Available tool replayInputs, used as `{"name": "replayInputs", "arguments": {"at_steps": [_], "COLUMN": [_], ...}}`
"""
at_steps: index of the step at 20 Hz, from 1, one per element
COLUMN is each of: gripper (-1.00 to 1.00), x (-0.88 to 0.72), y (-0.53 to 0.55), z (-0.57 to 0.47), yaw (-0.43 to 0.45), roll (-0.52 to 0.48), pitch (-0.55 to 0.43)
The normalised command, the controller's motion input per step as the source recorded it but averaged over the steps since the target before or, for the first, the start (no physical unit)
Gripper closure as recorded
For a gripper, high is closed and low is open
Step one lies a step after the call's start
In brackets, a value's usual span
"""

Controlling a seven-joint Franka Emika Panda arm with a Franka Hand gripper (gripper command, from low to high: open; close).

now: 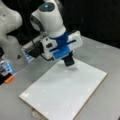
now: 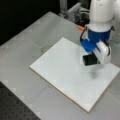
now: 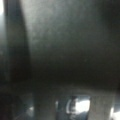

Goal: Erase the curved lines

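Observation:
A white board [image 1: 62, 95] [image 2: 62, 72] lies flat on the grey table in both front views. My gripper [image 1: 68, 61] [image 2: 89, 60] hangs over the board's far end, by the arm, shut on a black eraser block [image 1: 69, 62] [image 2: 87, 60]. The block sits well above the surface and throws a small shadow [image 2: 93, 74] on it. I cannot make out the curve lines on the board in either front view. A dark surface close to the lens fills the wrist view, with only a bright patch [image 3: 80, 106] at the bottom.
The arm's white base [image 1: 10, 37] stands at a front view's left, with a small orange piece [image 1: 9, 79] [image 2: 80, 27] on the table near it. A round mark [image 2: 45, 48] lies off the board's left edge. Dark perforated floor [image 2: 15, 107] borders the table.

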Motion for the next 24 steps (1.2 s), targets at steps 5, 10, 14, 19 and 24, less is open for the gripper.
{"name": "replayInputs", "arguments": {"at_steps": [5,10,14,19,24], "gripper": [1.0,1.0,1.0,1.0,1.0], "x": [0.2,0.3,0.37,0.4,0.35], "y": [-0.5,-0.57,-0.51,-0.49,-0.49], "z": [0.25,0.3,0.24,0.19,0.18], "yaw": [0.397,0.516,0.469,0.445,0.435], "roll": [-0.189,-0.205,-0.139,-0.091,-0.058], "pitch": [0.275,0.305,0.308,0.296,0.299]}}
